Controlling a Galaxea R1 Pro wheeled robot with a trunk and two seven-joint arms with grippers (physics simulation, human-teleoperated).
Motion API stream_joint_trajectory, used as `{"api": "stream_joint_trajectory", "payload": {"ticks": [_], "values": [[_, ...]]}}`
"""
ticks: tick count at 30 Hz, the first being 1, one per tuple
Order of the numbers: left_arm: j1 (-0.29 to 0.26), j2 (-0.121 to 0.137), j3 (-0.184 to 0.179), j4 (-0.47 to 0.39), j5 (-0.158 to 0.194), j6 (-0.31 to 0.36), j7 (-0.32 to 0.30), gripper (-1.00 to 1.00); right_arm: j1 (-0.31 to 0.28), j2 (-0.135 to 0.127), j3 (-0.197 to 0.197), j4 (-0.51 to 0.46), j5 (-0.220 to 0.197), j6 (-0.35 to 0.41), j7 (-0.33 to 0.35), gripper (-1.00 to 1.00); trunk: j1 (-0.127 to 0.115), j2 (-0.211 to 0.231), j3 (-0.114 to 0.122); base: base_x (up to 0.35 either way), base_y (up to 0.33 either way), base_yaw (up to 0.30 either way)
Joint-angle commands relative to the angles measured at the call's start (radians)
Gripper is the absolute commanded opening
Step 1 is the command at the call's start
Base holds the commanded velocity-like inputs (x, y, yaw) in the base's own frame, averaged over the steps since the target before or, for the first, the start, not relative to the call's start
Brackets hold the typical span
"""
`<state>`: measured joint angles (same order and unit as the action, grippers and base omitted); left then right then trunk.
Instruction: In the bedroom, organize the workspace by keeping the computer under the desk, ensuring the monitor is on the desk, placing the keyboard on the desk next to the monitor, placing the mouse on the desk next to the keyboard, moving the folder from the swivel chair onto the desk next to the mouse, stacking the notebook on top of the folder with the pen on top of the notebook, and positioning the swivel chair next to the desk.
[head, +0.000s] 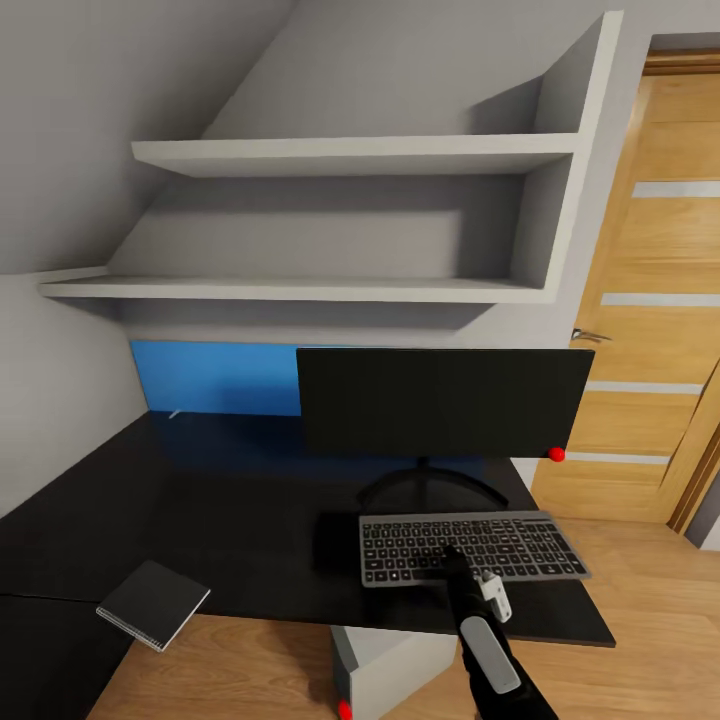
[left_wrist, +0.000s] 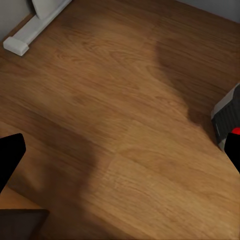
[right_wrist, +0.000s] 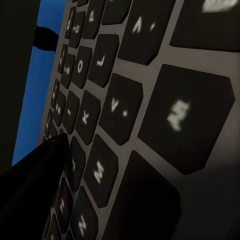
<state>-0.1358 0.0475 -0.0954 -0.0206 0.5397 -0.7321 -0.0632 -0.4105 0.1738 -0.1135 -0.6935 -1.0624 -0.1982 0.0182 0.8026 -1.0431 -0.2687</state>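
Since the right gripper is already down on the keyboard, I'd say the step in hand is nudging or settling that keyboard in front of the monitor. It lies flat on the black desk, just in front of the monitor's round base, with its right end close to the desk's edge. Honestly I can't tell how wide the fingers are spread or whether they've got hold of anything: the head view shows one dark tip over the keys, and the right wrist view is jammed up against the keycaps with a single black finger at the side. To do this well I'd keep any push slow and level, drag toward the middle of the desk rather than the right edge, and lift straight up when done so the keys don't snag. The notebook sits near the front left of the desk, well apart from the keyboard, and the computer is tucked below the desktop. The left gripper's dark fingers hang over bare wood floor, spread wide and holding nothing.
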Motion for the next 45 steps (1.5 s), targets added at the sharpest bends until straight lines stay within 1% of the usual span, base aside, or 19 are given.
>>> {"api": "stream_joint_trajectory", "payload": {"ticks": [1,17,45], "values": [[-0.001,0.0,-0.007,0.001,0.011,-0.003,-0.006,1.0,-0.001,0.001,0.001,0.0,-0.011,-0.002,0.001,-1.0,0.0,-0.001,-0.001,0.0,0.0,0.0],[-0.001,0.0,-0.007,0.001,0.011,-0.003,-0.006,1.0,-0.001,0.001,0.003,0.001,-0.015,0.0,0.004,-1.0,0.0,-0.001,-0.001,0.042,0.032,0.0],[-0.001,0.0,-0.007,0.001,0.011,-0.003,-0.006,1.0,-0.001,0.001,0.005,0.002,-0.016,0.007,0.005,-1.0,0.0,-0.001,-0.001,0.001,0.001,0.0]]}}
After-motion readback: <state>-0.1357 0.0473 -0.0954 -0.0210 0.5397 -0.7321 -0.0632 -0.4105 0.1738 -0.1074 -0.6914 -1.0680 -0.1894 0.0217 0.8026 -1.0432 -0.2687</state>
